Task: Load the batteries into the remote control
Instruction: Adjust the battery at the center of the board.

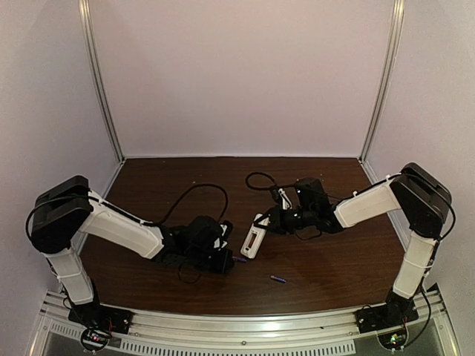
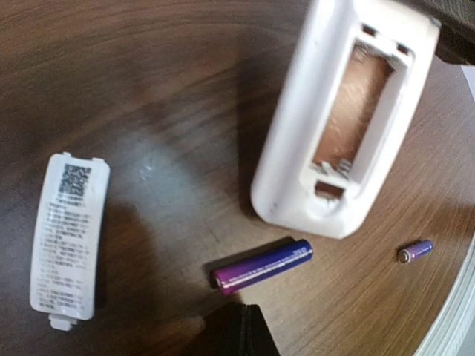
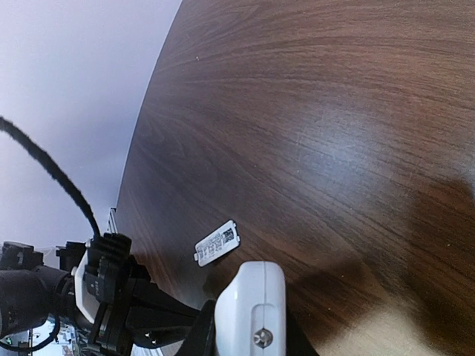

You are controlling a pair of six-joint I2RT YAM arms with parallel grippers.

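R gripper point(image 1: 266, 220) is clamped on one end of the remote control point(image 2: 297, 148), open compartment side up. Both batteries lie on the table point(image 1: 334, 267). The near battery point(image 2: 263, 265) is just beside the remote and close to the L gripper point(image 1: 226, 258). The far battery point(image 2: 414, 251) is further off. The L gripper is shut. The battery cover point(image 2: 68, 239) lies flat, apart.
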